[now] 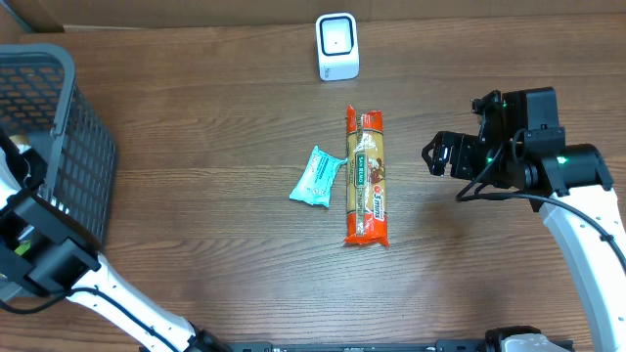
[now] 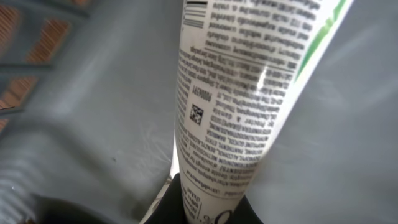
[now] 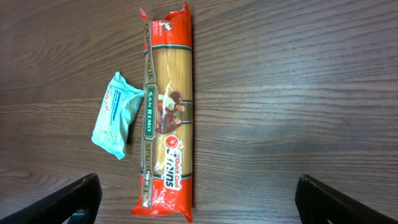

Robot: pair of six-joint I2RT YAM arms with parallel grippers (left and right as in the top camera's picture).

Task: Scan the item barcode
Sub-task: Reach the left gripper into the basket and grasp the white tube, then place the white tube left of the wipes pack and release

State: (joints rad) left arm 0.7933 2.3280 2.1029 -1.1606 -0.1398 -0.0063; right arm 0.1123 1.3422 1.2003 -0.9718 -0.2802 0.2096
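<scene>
Now: tube gripped in basket, slip and snag risks ahead

Clamped fully shut with the left pincer (image 2: 210, 206) on one end of a white tube (image 2: 242, 93), down inside the grey basket (image 1: 59, 127). Spread wide at the right pincer (image 1: 442, 154), holding nothing, hovering over the bench (image 1: 225, 117) right of the pasta (image 1: 367, 176) and wipes (image 1: 318, 176). Well apart from the scanner (image 1: 337, 46) at the far edge.

Could swing or slip on the lift, being held by one end only. Could catch the basket wall on the way out. Could miss the read with the barcode (image 2: 196, 12) turned away or washed out by glare on the glossy skin.
</scene>
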